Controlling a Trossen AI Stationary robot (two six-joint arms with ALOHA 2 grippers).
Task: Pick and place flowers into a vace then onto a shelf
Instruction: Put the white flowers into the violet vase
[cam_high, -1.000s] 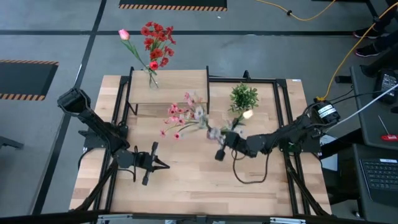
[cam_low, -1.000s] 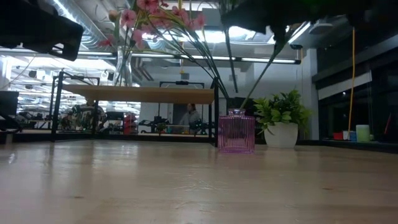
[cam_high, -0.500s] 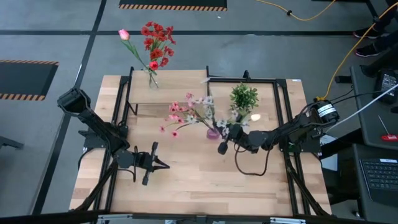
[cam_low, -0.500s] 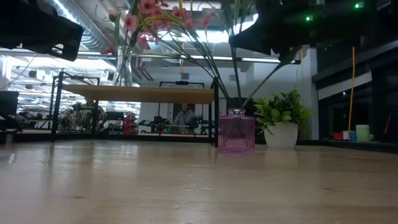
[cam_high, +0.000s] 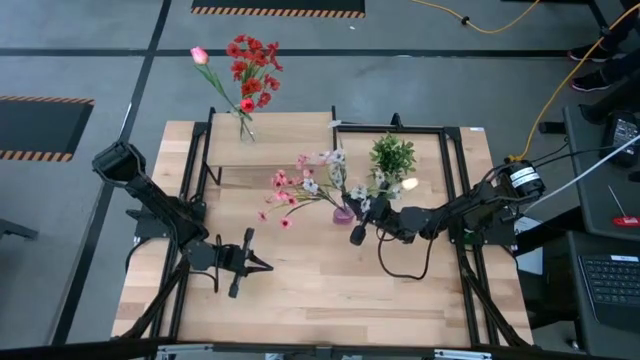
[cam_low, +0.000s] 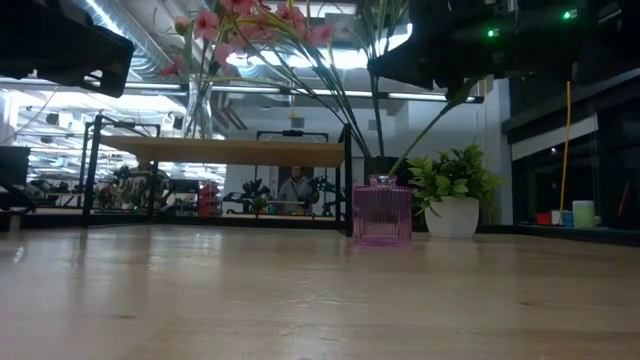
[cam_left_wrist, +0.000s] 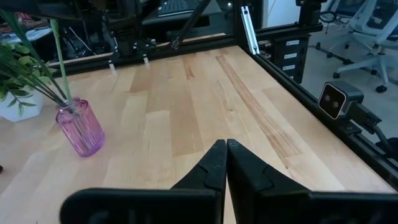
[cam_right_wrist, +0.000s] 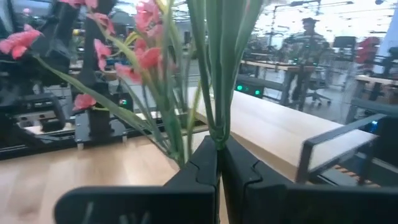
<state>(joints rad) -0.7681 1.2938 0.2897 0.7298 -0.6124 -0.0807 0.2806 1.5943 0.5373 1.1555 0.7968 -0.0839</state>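
A small pink glass vase stands on the table in front of the shelf. The flowers, pink blossoms and pale sprigs on long green stems, fan out of its neck toward the table's left and far side. My right gripper is just right of the vase, above it, and shut on stems. On the shelf a clear vase holds red flowers and a pink tulip. My left gripper waits shut over the table's near left. My right gripper pinches a few green stems between its two fingers, partway up their length and below the blossoms. In the low view one stem slants from the gripper down into the vase's neck. The fingers come from the table's right and lie across the stems.
A bushy green plant in a white pot stands close behind the right gripper, right of the shelf. Black frame rails run along the table's sides. A cable loops under the right arm. Bare wood lies toward the near edge.
My right gripper, still shut on the stems, has moved a little toward the far edge and the vase. The bunch has swung from lying low and pointing left to standing more upright, with the pale sprigs now toward the far side. The vase has come into view beneath it.
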